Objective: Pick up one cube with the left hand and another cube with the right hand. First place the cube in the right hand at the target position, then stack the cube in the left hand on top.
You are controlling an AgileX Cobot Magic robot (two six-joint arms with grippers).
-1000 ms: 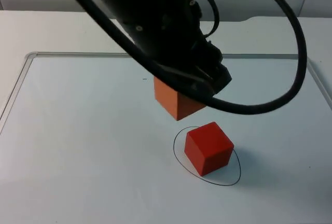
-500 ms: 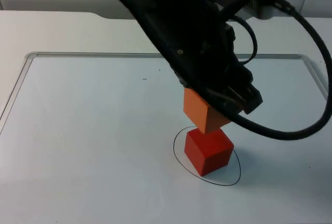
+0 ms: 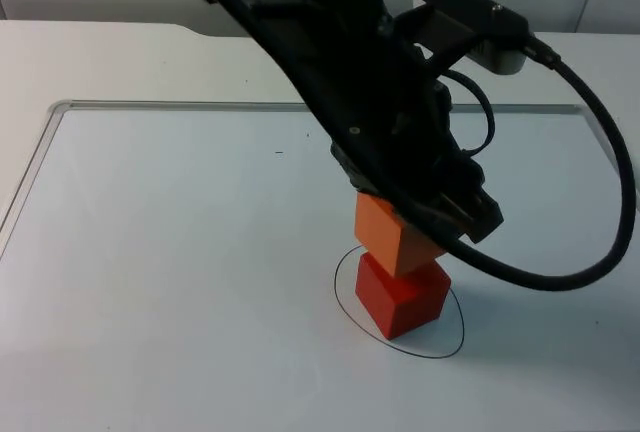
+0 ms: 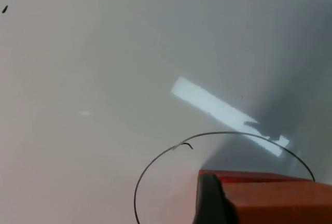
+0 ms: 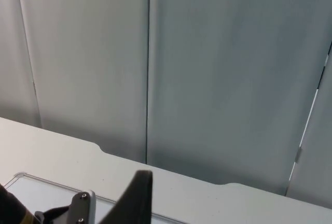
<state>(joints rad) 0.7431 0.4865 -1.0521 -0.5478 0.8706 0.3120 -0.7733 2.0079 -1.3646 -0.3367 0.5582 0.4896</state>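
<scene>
A red cube (image 3: 400,297) stands inside the black drawn circle (image 3: 455,337) on the white table. An orange cube (image 3: 385,232) sits directly on top of it, their faces touching. My left gripper (image 3: 425,222) is shut on the orange cube, and the arm reaches in from the upper left and hides the cube's far side. In the left wrist view the orange cube (image 4: 275,200) lies beside a black fingertip (image 4: 210,198), with the circle's arc above and to the left of it. My right gripper (image 5: 137,203) waits raised off the table and faces the grey wall.
A thin raised border (image 3: 60,107) frames the white work surface. The grey partition wall (image 5: 207,79) stands beyond the table's far edge. Open table lies to the left of and in front of the circle.
The left gripper carried the orange cube right and down, from hanging behind the red cube to sitting on top of it. The red cube stayed in place.
</scene>
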